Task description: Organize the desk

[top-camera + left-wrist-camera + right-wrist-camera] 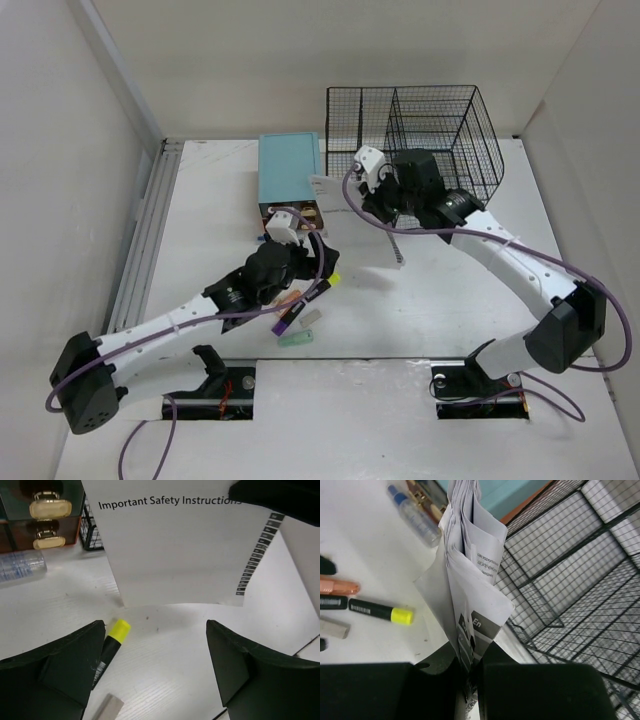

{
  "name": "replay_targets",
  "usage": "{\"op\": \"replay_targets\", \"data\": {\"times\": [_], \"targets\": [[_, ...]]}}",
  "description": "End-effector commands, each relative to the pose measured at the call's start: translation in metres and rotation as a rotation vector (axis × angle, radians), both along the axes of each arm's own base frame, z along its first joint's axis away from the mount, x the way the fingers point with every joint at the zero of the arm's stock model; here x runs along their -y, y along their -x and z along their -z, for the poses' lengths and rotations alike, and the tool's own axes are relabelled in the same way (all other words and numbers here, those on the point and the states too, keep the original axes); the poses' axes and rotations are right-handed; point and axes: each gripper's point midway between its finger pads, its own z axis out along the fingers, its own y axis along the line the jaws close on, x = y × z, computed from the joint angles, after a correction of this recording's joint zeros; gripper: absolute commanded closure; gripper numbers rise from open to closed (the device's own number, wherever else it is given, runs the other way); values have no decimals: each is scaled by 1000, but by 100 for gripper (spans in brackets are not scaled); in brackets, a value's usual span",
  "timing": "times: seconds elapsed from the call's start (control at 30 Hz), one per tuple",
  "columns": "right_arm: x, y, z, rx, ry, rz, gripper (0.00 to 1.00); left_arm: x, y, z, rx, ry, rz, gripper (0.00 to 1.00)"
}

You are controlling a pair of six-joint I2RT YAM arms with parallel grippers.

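The right gripper [470,680] is pinched tight on the top edge of a folded safety-instructions booklet [175,550], letting it hang down with its loose pages fanning apart at the bottom. It hangs between the teal drawer box [290,168] and the black wire-mesh file rack [430,130], just in front of the rack's left part and not yet inside it.

The left gripper [155,625] stands wide open with nothing in it. It hovers well above the tabletop [430,300], facing the booklet, with a yellow-capped highlighter [114,640] lying just under its left finger.

The tabletop fills the overhead view. The rack sits toward 1 o'clock and the drawer box near 12. The loose pens lie near 7 o'clock of centre, and a clear bottle [20,565] rests in front of the drawers.

The step in hand looks like filing the booklet. Next, the right arm likely has to lift it clear of the rack's rim, carry it toward 1 o'clock and lower it into a compartment. The limp, splayed pages may snag on the wires.
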Motion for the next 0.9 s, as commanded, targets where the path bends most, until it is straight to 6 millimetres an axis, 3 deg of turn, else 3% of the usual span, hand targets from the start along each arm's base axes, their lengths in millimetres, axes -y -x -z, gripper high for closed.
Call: {"op": "replay_targets", "data": {"times": [0.0,0.1,0.13,0.27,0.47,0.53,0.57,0.63,0.7,0.73,0.8,0.83,0.87], "targets": [[-1,-12,-64,156,-66,37,100,-6,6,-19,3,3,6,20],[3,-21,-89,216,-82,80,100,-14,6,-28,17,15,-13,20],[4,-25,-110,261,-107,95,100,-16,7,-24,9,4,-13,20],[14,-51,-145,336,-136,219,100,-21,7,-24,5,0,-38,20],[40,-81,-204,486,-249,439,100,-22,7,-22,-9,2,-39,20],[51,-93,-203,507,-244,534,100,-25,5,-25,-3,9,-48,20],[55,-95,-218,535,-295,579,100,-24,4,-29,3,17,-48,20],[75,-112,-211,548,-278,749,100,-25,5,-27,-3,10,-48,20],[90,-121,-217,563,-308,891,100,-26,6,-30,3,17,-48,20],[90,-132,-207,562,-284,938,100,-26,6,-28,-3,10,-48,20],[99,-138,-210,577,-283,1027,100,-28,8,-26,-3,10,-48,20],[93,-147,-197,563,-274,1027,100,-28,8,-26,-8,17,-51,20],[98,-149,-199,576,-279,1069,100,-29,8,-21,-14,9,-51,20]]}}
